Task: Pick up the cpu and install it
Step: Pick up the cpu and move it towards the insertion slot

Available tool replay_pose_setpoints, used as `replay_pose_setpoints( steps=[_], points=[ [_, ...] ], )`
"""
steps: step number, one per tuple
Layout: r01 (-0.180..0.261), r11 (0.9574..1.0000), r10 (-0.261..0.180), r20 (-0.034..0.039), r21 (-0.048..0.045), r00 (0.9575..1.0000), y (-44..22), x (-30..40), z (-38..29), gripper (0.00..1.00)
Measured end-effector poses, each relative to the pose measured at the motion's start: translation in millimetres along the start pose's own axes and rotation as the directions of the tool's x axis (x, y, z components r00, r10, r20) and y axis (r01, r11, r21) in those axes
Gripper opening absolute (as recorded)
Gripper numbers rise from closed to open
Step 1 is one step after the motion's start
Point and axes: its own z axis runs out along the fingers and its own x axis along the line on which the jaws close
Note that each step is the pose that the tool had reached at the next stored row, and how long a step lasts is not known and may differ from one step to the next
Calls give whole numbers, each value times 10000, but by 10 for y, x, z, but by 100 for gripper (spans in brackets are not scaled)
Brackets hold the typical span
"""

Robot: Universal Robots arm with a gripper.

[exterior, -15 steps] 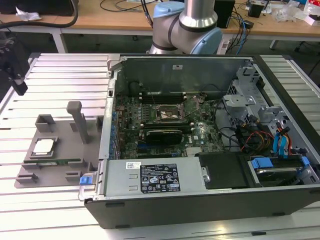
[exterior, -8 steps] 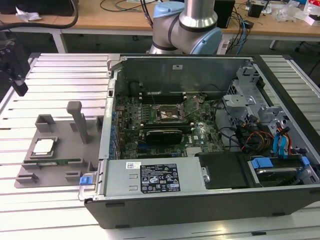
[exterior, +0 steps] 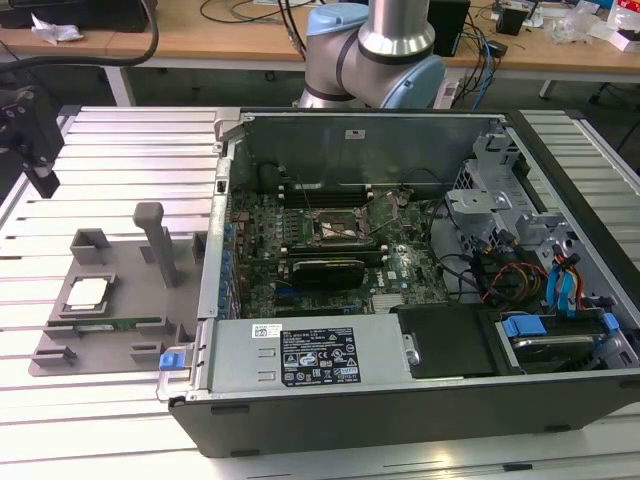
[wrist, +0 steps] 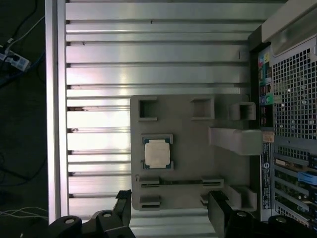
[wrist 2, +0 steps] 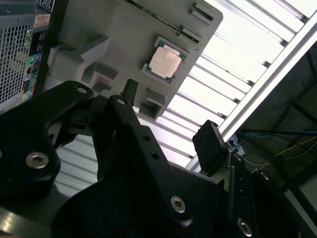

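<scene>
Your gripper (wrist: 171, 198) hangs apart and empty near the cpu (wrist: 157, 152), which lies in the tray (wrist: 192, 162) at nine o'clock of the case (exterior: 400, 420) in the exterior view. Descend off-centre and a finger could clip the tray, tipping the cpu.

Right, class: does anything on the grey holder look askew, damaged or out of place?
Nothing stands out. The cpu sits flat in its recess on the grey holder, and the open end effector is apart from it.

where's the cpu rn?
The cpu sits in a recess of the grey holder plate, on the exterior view's left, just outside the open computer case.
</scene>
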Motion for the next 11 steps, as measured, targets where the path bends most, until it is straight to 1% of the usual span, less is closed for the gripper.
replay_pose_setpoints(
  steps=[11],
  points=[
    [0, 10000, 0, -1, 0, 10000, 0, 2, 81, 72]
  ],
)
